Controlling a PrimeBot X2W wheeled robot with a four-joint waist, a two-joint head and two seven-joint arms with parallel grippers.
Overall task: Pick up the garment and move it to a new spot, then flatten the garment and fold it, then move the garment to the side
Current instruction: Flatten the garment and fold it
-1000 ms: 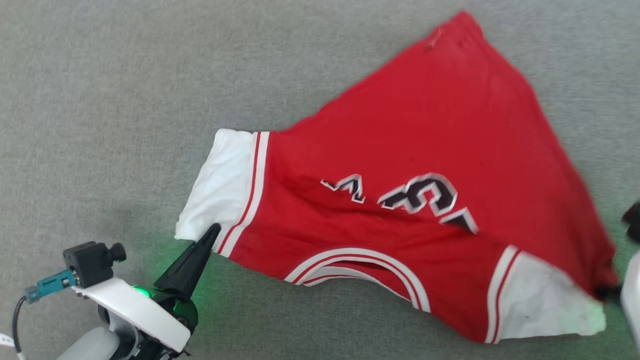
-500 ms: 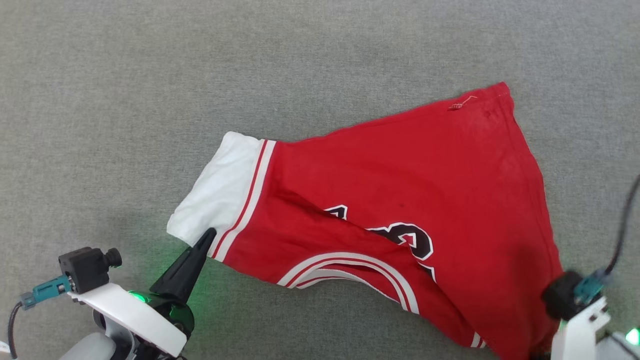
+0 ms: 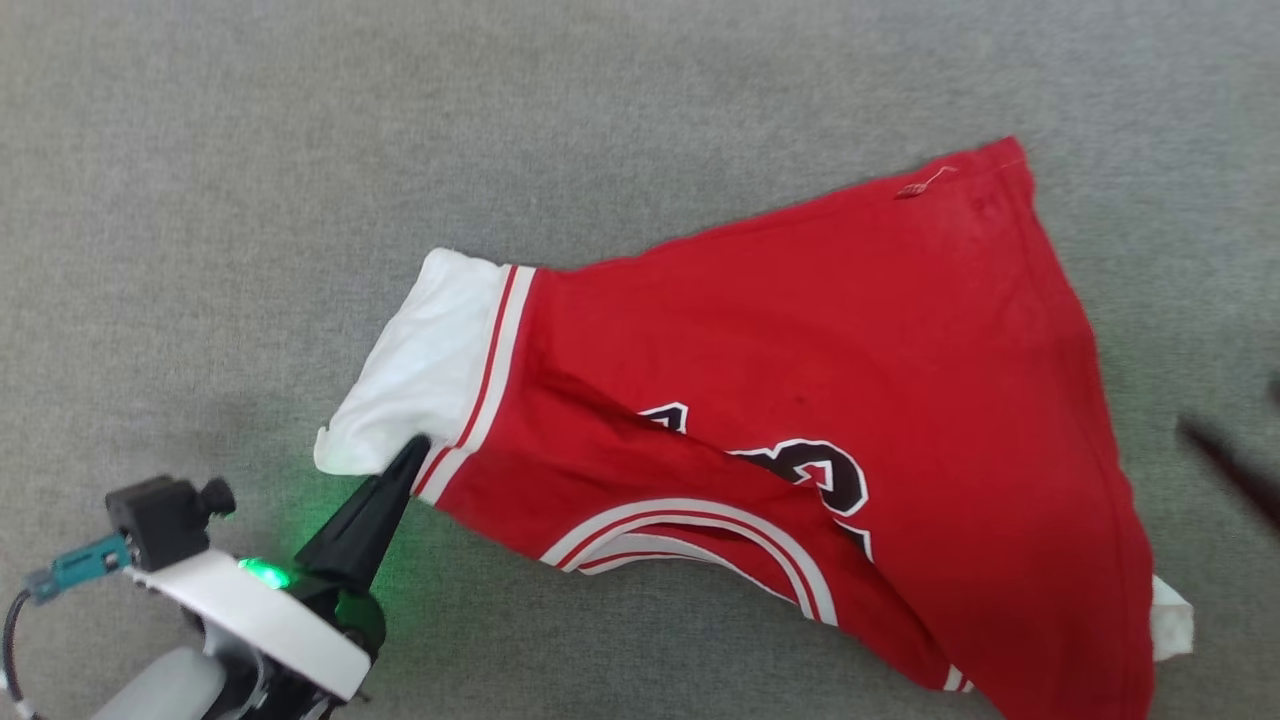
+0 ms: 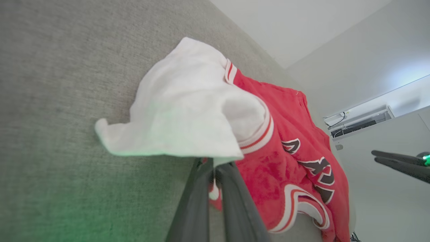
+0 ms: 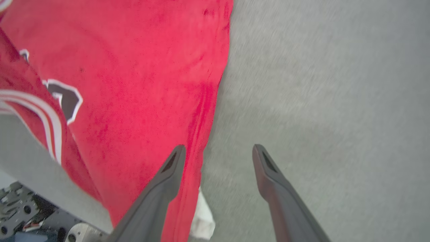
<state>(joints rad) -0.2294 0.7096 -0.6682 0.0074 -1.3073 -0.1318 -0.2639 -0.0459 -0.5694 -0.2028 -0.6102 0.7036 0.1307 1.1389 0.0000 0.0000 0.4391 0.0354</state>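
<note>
The garment (image 3: 850, 330), a red jersey with striped trim and black lettering, lies crumpled on the grey surface, its right side folded over itself. My left gripper (image 3: 415, 452) is shut on its white left shoulder. In the left wrist view, the left gripper (image 4: 215, 169) pinches the fabric under the white flap of the garment (image 4: 188, 111). My right gripper (image 5: 218, 151) is open with nothing between its fingers, just off the garment's (image 5: 134, 67) right edge. Its fingers (image 3: 1225, 465) appear as a dark blur at the right of the head view.
The grey fabric surface (image 3: 300, 150) stretches wide on all sides of the garment. Its near edge and parts of my base (image 5: 20, 208) are at the lower left of the right wrist view. A pale wall with a mounted unit (image 4: 359, 119) stands beyond.
The right gripper has opened and let go of the garment's bottom hem, then pulled away to the right. That side of the garment has dropped into a fold. The left gripper keeps its hold.
</note>
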